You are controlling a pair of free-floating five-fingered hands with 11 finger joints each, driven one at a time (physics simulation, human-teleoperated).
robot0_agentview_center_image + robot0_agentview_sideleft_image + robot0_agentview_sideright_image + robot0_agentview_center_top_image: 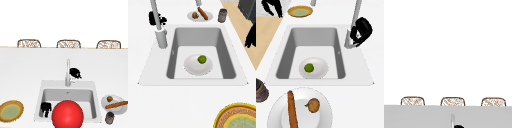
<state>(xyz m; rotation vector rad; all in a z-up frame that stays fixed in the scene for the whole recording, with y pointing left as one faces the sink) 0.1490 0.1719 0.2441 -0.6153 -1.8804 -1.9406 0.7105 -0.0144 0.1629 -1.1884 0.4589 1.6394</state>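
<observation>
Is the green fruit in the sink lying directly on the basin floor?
No. In the right side view the green fruit sits in a white bowl on the floor of the sink.

A green fruit (202, 59) lies on a white plate (193, 68) in the grey sink (226, 53).

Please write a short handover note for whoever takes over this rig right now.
Right hand: fingers curled, beside the faucet, behind the sink; whether it grips the faucet cannot be told.
Left hand: hangs at the sink's front left edge, fingers pointing down, holding nothing.
Things: a white bowl with a green lime sits in the basin. A white plate with a bread stick and a brown nut-like item is on the right counter, a dark jar beside it. A yellow-rimmed plate is on the left counter.
Done: no water running.
</observation>
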